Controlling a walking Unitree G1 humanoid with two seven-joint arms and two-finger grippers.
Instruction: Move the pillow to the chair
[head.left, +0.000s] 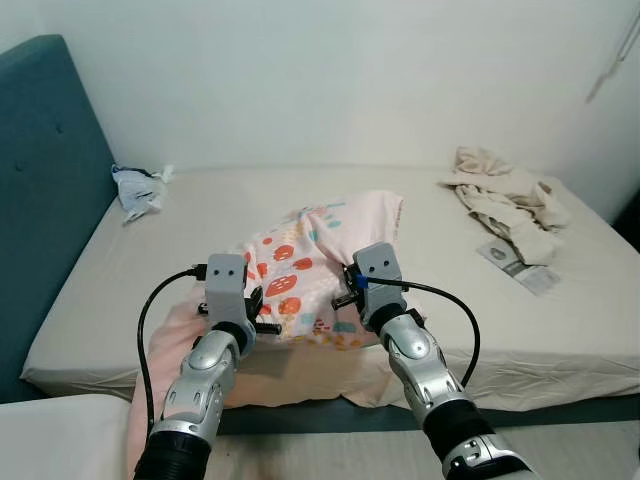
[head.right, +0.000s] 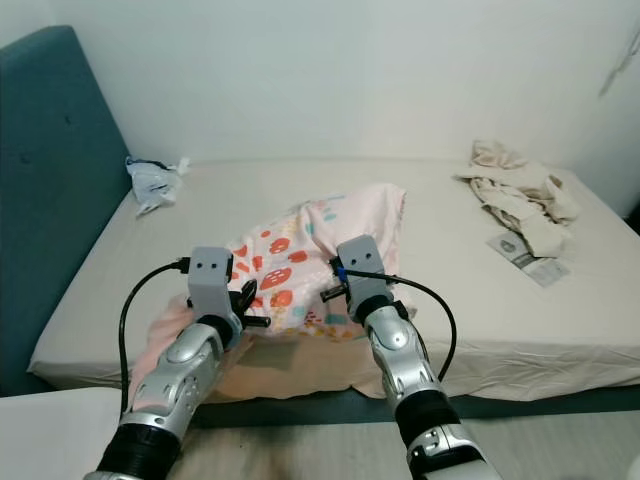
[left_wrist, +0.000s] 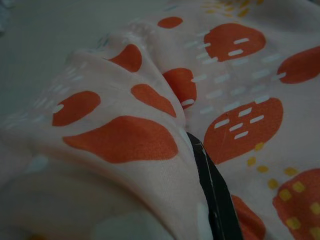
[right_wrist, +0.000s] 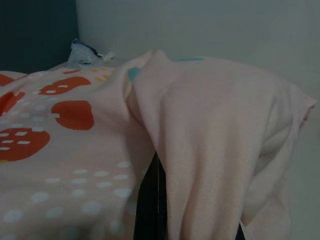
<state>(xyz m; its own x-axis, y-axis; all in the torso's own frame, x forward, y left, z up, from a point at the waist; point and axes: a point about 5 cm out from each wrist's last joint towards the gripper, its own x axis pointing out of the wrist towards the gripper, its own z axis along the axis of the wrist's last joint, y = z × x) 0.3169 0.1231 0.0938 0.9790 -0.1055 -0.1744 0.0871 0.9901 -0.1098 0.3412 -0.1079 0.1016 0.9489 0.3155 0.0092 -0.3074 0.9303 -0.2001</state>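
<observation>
Both arms reach over the bed (head.left: 120, 330) edge. The left gripper (head.left: 262, 312) pinches the pillow (head.left: 310, 265) fabric, the right gripper (head.left: 345, 292) grasps its other side; the pillow is held up off the bed. Clothes (head.left: 505, 200) lie far right.

Pillow (head.left: 320, 260) held above bed (head.left: 420, 300), between end effectors.

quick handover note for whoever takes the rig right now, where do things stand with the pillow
Left hand: at the pillow's near left edge, one finger tucked under a fold of the cover; holding it up.
Right hand: pressed against the pillow's right side, a finger under the cloth; holding it up too.
Pillow: lifted above the bed near its front edge, over a pink blanket.
Done: both hands have lifted the pillow.
Left: carry it to the chair.
</observation>
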